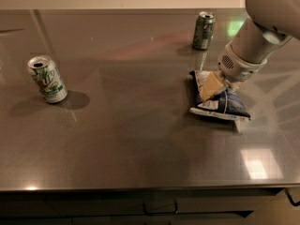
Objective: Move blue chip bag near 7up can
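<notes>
The blue chip bag (221, 106) lies on the steel table (140, 125), right of centre, dark blue with a white panel and white edge. My gripper (210, 89) comes down from the upper right on the white arm (255, 41), and its tan tip rests over the bag's upper left part. The 7up can (47, 78), white and silver with green graphics, stands upright far to the left, well apart from the bag.
A darker all-green can (204, 30) stands upright at the back, just beyond the bag and near the arm. The table's front edge (140, 189) runs along the bottom, with dark drawers below it.
</notes>
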Motion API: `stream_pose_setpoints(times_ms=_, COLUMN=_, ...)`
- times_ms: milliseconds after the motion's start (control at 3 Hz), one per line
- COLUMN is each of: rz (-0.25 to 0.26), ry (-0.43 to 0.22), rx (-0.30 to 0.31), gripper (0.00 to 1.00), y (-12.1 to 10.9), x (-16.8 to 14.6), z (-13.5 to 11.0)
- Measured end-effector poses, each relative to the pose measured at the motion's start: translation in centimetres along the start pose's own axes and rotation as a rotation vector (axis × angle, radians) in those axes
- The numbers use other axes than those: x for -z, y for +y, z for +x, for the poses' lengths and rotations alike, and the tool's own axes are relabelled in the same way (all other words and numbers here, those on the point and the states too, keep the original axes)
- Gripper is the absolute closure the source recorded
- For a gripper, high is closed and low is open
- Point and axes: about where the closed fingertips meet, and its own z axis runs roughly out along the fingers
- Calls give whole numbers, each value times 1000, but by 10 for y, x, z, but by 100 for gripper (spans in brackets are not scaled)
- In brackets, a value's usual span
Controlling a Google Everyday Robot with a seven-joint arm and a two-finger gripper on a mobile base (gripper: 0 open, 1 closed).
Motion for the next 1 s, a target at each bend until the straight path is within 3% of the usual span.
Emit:
stream_pose_setpoints(times_ms=333, rz=-19, ry=-34, rx=72, gripper=88, y=14, x=13, z=-19)
stream_pose_setpoints(times_ms=667, rz=-54, ry=-63, rx=181, gripper=100, y=40, x=21, z=-49)
stream_pose_setpoints(times_ms=1000, rz=-92, ry=-71, rx=294, gripper=100, y=69, x=21, z=-82)
